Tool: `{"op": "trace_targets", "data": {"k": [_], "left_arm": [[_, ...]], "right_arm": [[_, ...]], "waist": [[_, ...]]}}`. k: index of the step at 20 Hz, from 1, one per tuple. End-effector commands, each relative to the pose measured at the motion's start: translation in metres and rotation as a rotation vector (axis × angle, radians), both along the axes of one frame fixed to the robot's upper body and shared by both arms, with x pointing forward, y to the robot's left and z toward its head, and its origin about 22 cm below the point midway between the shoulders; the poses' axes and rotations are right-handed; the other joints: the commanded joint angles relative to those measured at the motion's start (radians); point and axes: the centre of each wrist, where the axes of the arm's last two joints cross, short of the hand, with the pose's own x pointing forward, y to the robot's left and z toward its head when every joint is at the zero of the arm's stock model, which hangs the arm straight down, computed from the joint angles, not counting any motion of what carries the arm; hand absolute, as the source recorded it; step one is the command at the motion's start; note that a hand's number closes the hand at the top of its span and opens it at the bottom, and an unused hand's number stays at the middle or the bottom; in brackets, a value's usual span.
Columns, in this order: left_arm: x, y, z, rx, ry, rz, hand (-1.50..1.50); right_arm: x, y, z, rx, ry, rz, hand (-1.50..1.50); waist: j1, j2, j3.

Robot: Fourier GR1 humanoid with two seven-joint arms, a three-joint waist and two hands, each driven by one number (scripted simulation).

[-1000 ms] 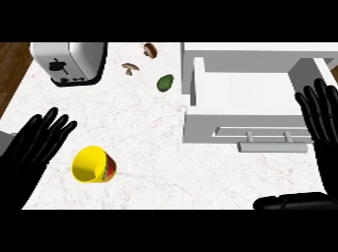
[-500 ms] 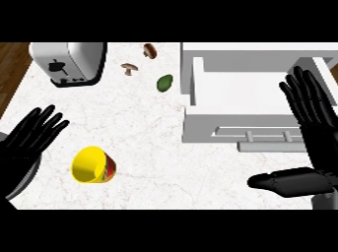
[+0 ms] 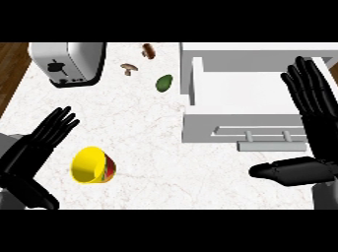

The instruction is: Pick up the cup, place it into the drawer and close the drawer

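One cup point(image 3: 92, 165) on its side, just right of left hand point(image 3: 33, 150) fingers point(image 3: 58, 123)

The left hand point(image 3: 37, 147) hangs flat over the counter's near-left part, fingers straight. The right hand point(image 3: 321, 118) is open too, fingers straight, thumb pointing left.

White marbled stone counter point(image 3: 150, 147) bearing kitchen things.
A yellow cup with a red band point(image 3: 91, 165) lies on its side near the front; a silver toaster point(image 3: 68, 63), two brown mushrooms point(image 3: 128, 68) point(image 3: 149, 49), a green avocado point(image 3: 163, 82) and an open white drawer unit point(image 3: 237, 103) sit farther back.
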Motion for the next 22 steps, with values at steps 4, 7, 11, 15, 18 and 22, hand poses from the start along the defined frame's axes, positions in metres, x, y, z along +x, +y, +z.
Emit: {"op": "trace_targets", "data": {"k": [4,7,11,15,18,22], "left_arm": [[-0.005,0.006,-0.053,0.057,0.042,0.034,-1.50],[0.000,0.016,-0.078,0.061,0.066,0.044,-1.50],[0.002,0.029,-0.095,0.060,0.067,0.070,-1.50],[-0.003,0.019,-0.117,0.117,0.052,0.076,-1.50],[0.003,0.006,-0.128,0.088,0.062,0.093,-1.50],[-0.003,0.003,-0.136,0.068,0.038,0.083,-1.50]], "right_arm": [[0.004,0.016,0.016,-0.002,-0.019,-0.018,-1.50],[0.006,-0.007,0.011,-0.021,-0.001,-0.001,-1.50],[0.021,0.000,0.019,0.005,0.005,-0.023,-1.50],[0.024,0.000,0.034,-0.005,-0.012,0.000,-1.50],[0.015,-0.022,0.020,0.000,-0.014,0.003,-1.50],[0.028,-0.002,0.027,-0.005,-0.009,-0.005,-1.50]], "waist": [[0.000,0.000,0.000],[-0.005,0.001,-0.001],[-0.005,0.002,-0.001],[-0.006,0.002,-0.001],[-0.021,0.007,-0.002],[-0.011,0.007,-0.003]]}}
